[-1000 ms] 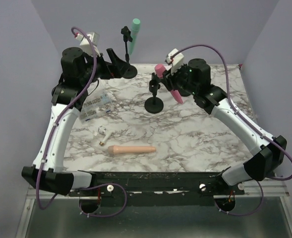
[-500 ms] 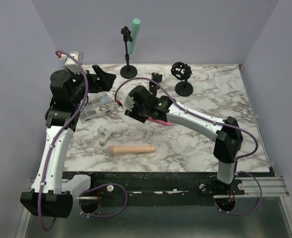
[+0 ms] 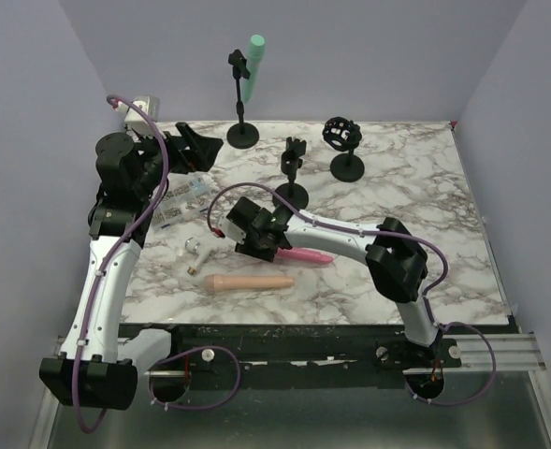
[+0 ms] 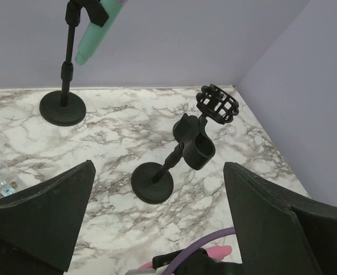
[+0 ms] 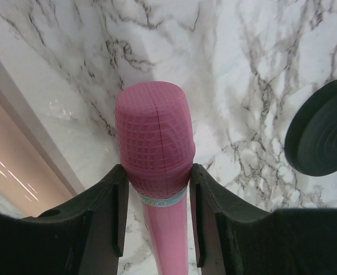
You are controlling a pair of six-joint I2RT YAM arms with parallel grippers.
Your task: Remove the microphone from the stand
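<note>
The pink microphone (image 5: 155,134) sits between the fingers of my right gripper (image 5: 155,186), which is shut on it just below the head. From above, my right gripper (image 3: 273,245) holds it low over the marble at centre left, and its handle (image 3: 312,254) points right. The stand (image 3: 294,173) it came from is upright behind, its clip (image 4: 197,148) empty. My left gripper (image 3: 198,150) hangs open at the back left with nothing in it. In the left wrist view the left gripper (image 4: 157,220) faces that stand.
A green microphone (image 3: 251,70) sits in a tall stand at the back. A stand with a round shock mount (image 3: 341,134) is at the back right. A beige microphone (image 3: 252,282) lies near the front edge. A clear plastic box (image 3: 177,201) and a small white part (image 3: 195,251) lie left.
My right arm has carried the pink microphone off the stand, forward and left, down toward the table. My left arm shifted a little to the left and toward the front.
</note>
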